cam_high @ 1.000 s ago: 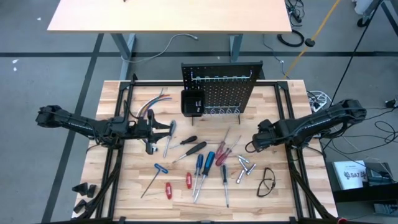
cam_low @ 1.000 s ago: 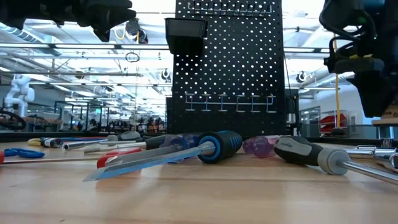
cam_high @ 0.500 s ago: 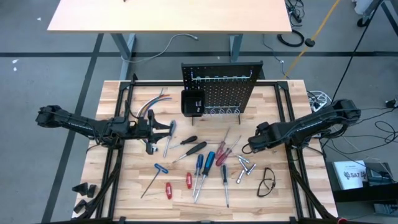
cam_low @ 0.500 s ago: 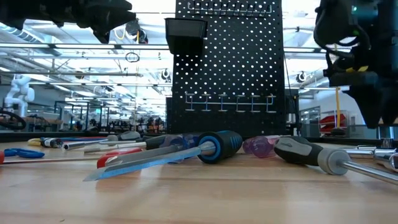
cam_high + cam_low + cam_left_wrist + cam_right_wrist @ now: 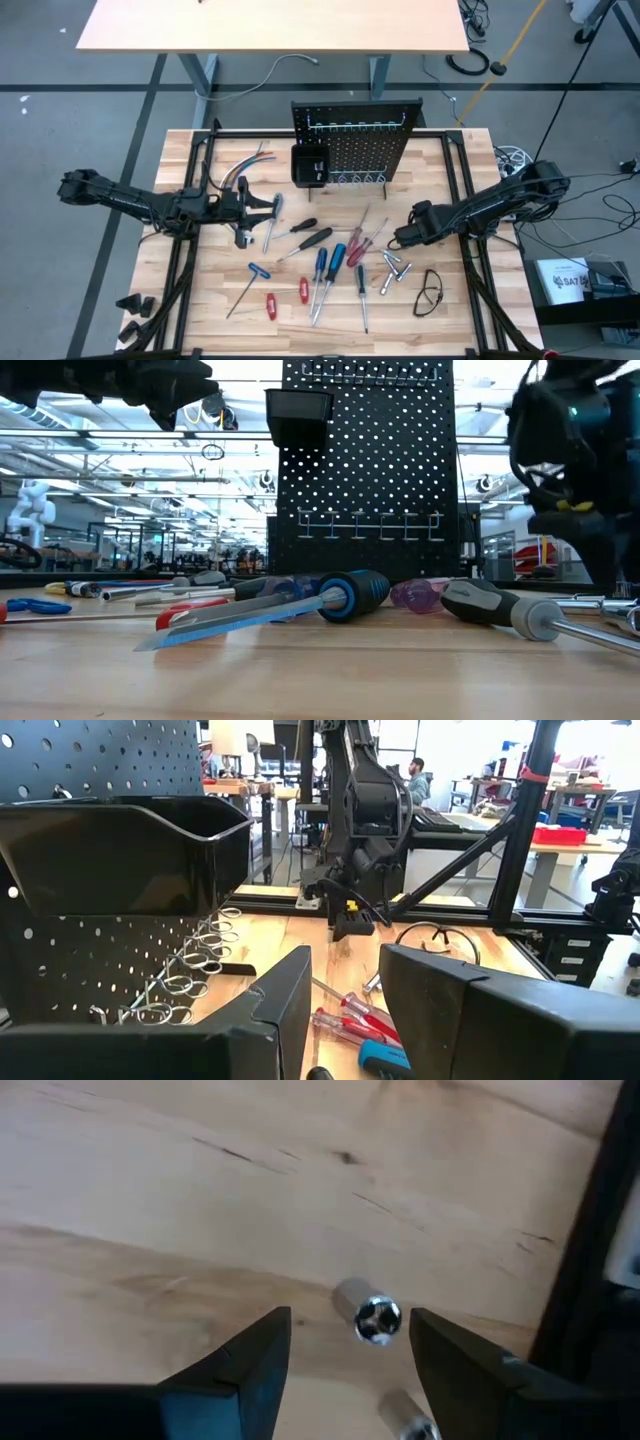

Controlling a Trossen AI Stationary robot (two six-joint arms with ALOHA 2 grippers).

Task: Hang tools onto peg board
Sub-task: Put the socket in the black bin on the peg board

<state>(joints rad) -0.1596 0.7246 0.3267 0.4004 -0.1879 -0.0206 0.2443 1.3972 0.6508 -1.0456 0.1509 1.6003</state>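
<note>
Since the earlier frame your right gripper (image 5: 398,240) has slid lower and toward the silver bits (image 5: 393,268), as the high view shows; the left gripper (image 5: 262,208) has not shifted, parked over the desk (image 5: 455,310) near the bundle of wires (image 5: 240,165). You still have the tools (image 5: 322,265) scattered flat in front of the peg board (image 5: 357,140), which stands upright at the desk's far edge, none hanging.

Low view: your right arm sits lower than before; a blue-handled screwdriver (image 5: 340,595) lies closest.

Left wrist view: left gripper (image 5: 345,995) fingers stand apart, holding nothing, beside the black bin (image 5: 120,845).

Right wrist view: right gripper (image 5: 350,1342) jaws are spread, empty, straddling a silver bit (image 5: 368,1315) lying on the wood.
</note>
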